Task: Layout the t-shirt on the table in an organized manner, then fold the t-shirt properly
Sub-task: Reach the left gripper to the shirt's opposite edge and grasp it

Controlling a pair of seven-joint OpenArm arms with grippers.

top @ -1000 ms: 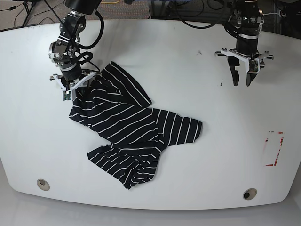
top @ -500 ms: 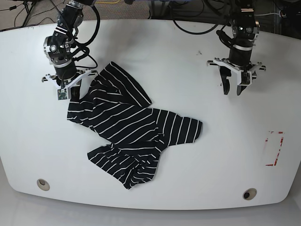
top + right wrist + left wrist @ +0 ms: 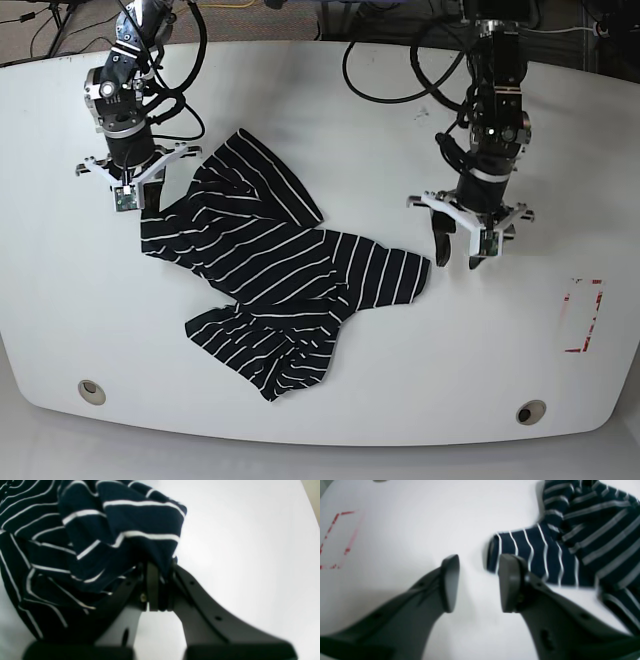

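So the t-shirt [image 3: 280,280] is lying crumpled across the middle-left of the table [image 3: 330,110], well away from the red-and-white sticker [image 3: 583,317], which sits off past the shirt's far side. It's bunched and twisted, one sleeve poking out toward the sticker and the hem end flopped toward the grommet hole [image 3: 91,391] on the near edge.

Your right gripper [image 3: 160,585] is already pinched shut on a fold of the shirt at the corner farthest from the sticker; in the right wrist view you can see striped fabric clamped right between the pads and draping over them. Your left gripper [image 3: 458,250] is spread open, empty, hanging just beside the sleeve tip on the sticker side, and in the left wrist view one finger [image 3: 510,580] is nearly over the sleeve's edge.

Handling-wise, I'd guess this thing is about as light and floppy as it gets. Thin knit, no stiffness, so it'll sag and stretch from wherever you hold it, and whatever you don't hold will just drag along. The tabletop looks glossy, so it should slide easily rather than catch, which is nice for spreading but means it won't stay put when you tug.

For the left, I'd go for the sleeve hem or the shoulder seam right next to it, since a doubled edge probably gives the pads more to bite than a single layer. Watch you don't pinch two layers from different parts of the shirt.
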